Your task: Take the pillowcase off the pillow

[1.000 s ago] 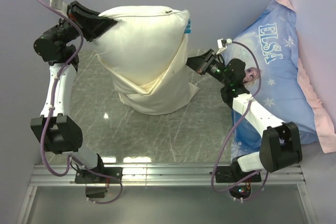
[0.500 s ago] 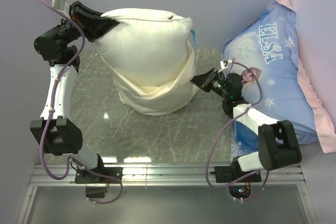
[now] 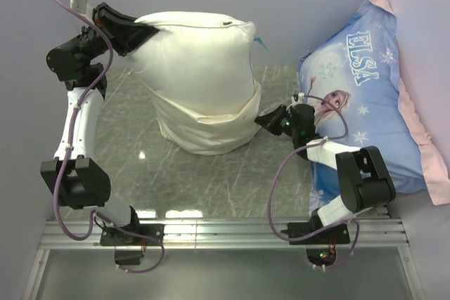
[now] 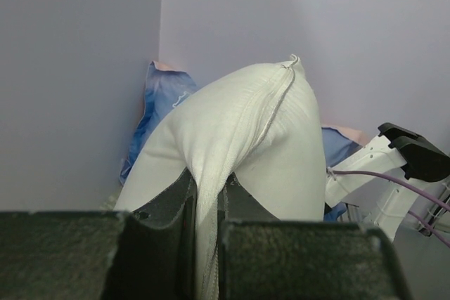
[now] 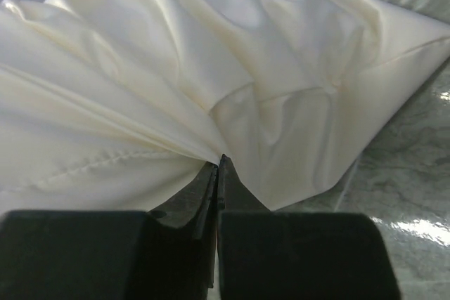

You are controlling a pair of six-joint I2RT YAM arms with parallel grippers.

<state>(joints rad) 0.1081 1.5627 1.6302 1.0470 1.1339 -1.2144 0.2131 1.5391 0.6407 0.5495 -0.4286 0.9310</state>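
Pillowcase (image 3: pixel 204 82) stands stuffed on the worktop (image 3: pixel 211 180), pillow only partly inside. Its long axis runs from the left hand (image 3: pixel 151 31), clamped on the raised top corner, down to the right hand (image 3: pixel 261 121), pinching loose fabric at the lower edge.

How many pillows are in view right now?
2. One sits mid-table partly inside the cream pillowcase; the blue ELSA pillow lies along the right side. Others may be hidden.

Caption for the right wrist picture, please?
Right gripper pinching a fold of the wrinkled cream fabric pillowcase, grey marbled table beyond.
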